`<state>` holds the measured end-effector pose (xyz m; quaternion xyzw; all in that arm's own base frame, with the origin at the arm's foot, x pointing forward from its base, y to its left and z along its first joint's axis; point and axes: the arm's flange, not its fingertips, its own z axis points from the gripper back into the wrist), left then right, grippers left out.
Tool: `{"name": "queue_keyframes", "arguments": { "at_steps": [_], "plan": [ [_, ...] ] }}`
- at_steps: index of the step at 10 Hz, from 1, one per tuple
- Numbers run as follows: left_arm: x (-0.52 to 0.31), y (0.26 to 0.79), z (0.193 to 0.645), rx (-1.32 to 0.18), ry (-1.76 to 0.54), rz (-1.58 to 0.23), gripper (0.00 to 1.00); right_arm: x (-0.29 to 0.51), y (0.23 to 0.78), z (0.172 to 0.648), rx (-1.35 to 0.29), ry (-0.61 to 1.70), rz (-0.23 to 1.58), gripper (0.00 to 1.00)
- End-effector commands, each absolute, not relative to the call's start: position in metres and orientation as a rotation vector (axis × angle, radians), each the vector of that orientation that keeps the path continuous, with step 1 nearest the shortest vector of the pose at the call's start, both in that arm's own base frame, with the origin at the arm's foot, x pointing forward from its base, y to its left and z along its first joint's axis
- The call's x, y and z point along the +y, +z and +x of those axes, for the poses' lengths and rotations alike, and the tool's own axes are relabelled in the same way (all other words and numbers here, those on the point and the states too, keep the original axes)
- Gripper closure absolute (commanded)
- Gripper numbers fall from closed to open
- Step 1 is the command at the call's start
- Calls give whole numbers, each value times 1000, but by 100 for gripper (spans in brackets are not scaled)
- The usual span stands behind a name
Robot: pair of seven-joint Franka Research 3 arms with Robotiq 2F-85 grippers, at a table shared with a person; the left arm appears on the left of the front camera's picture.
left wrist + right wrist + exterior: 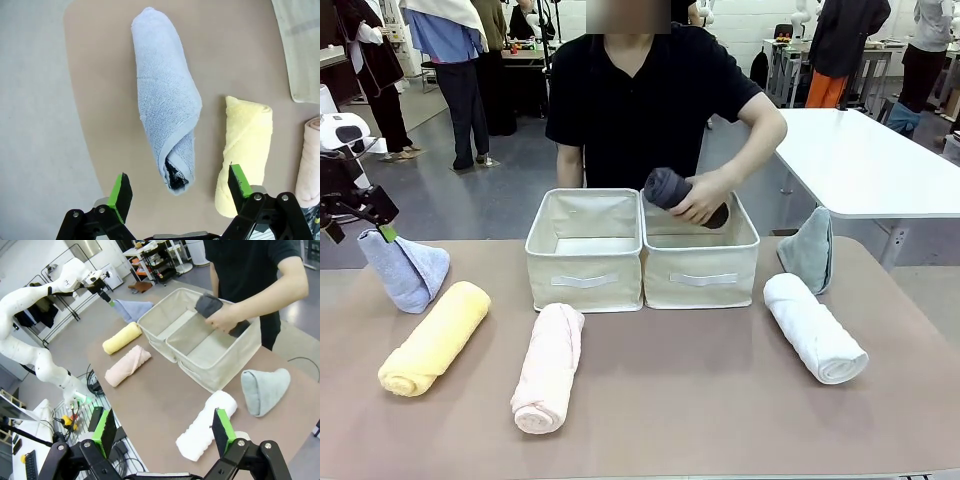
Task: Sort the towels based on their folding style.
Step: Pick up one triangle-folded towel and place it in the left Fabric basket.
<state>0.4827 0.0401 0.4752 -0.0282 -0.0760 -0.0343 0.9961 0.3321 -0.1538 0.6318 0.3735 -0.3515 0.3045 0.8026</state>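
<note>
My left gripper (180, 186) hangs open over the narrow end of the lavender-blue cone towel (165, 95) at the table's left edge (405, 268). Beside it lie the yellow roll (435, 337) and the pale pink roll (548, 367). The person's hand (705, 200) holds the dark grey roll (670, 188) over the right bin (700, 275). The white roll (207, 425) lies below my open right gripper (164, 429), which is high above the table. Next to the white roll stands the grey-teal cone (264, 390).
Two beige fabric bins stand side by side at mid-table; the left bin (585, 270) holds nothing. The person stands close behind them. The near edge of the brown table (680, 410) is bare. A white table (880, 160) is at the back right.
</note>
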Motion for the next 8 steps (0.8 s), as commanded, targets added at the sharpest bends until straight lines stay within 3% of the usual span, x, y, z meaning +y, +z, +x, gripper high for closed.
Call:
{"name": "queue_keyframes", "arguments": {
  "at_steps": [1,4,8],
  "plan": [
    [40,476,483,-134,-66,-62,0,-152,632,333,-763,655,822,0],
    [40,474,482,-143,-69,-59,0,-152,632,333,-763,655,822,0],
    [26,452,502,-161,145,-6,0,-152,632,333,-763,655,822,0]
  ]
}}
